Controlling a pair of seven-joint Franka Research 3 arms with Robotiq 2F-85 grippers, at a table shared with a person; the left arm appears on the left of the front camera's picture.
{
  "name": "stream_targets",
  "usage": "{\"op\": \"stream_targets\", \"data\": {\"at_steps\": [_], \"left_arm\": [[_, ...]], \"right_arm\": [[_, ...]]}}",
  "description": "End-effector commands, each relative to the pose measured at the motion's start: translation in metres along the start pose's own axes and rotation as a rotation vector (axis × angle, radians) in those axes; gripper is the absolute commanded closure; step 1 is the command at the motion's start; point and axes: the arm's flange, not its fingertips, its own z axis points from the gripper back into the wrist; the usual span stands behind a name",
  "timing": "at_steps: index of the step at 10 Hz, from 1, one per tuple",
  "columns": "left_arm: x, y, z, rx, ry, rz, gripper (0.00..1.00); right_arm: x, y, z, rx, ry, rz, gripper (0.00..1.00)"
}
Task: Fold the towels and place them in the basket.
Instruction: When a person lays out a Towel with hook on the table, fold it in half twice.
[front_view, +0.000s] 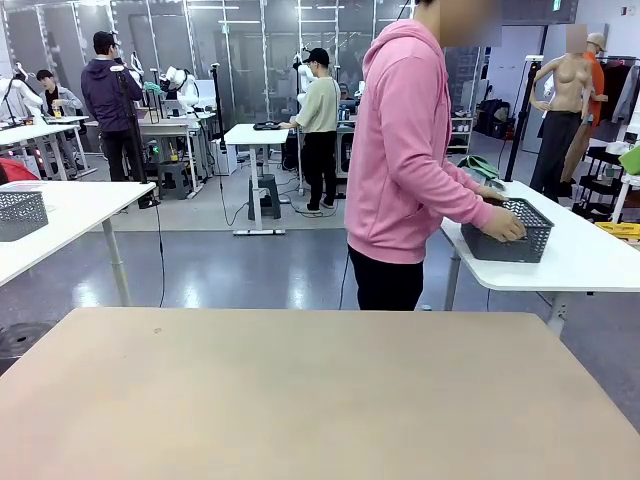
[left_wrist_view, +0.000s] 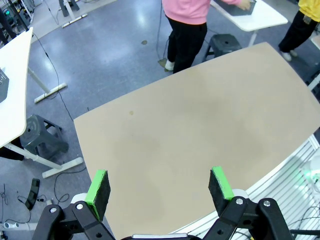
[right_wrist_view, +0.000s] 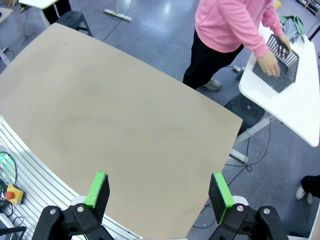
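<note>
Beige tabletop (front_view: 300, 400) bare under our two grippers, both hovering above it.
We see left gripper (left_wrist_view: 159, 172) and right gripper (right_wrist_view: 159, 175) spread wide, holding nothing; basket (front_view: 512, 248) sits on the white tabletop (front_view: 590, 265) at far right, person's hand (front_view: 505, 226) on its rim.

The person's (front_view: 405, 150) forearm covers part of the basket (front_view: 532, 240); its inside cannot be made out. Behind it, a greenish towel (front_view: 478, 166) is half hidden by the person's body.

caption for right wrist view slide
Open right gripper above the table; person's hand on the basket at a neighbouring table
</note>
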Motion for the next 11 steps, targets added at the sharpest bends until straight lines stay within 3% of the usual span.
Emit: {"op": "stream_targets", "data": {"at_steps": [1, 11], "left_arm": [[-0.0003, -0.0009, 0.0019, -0.002, -0.004, -0.002, 0.00], [-0.0003, -0.0009, 0.0019, -0.002, -0.004, -0.002, 0.00]], "right_arm": [[-0.0006, -0.0005, 0.0012, 0.003, 0.005, 0.000, 0.00], [-0.0006, -0.0005, 0.0012, 0.003, 0.005, 0.000, 0.00]]}}
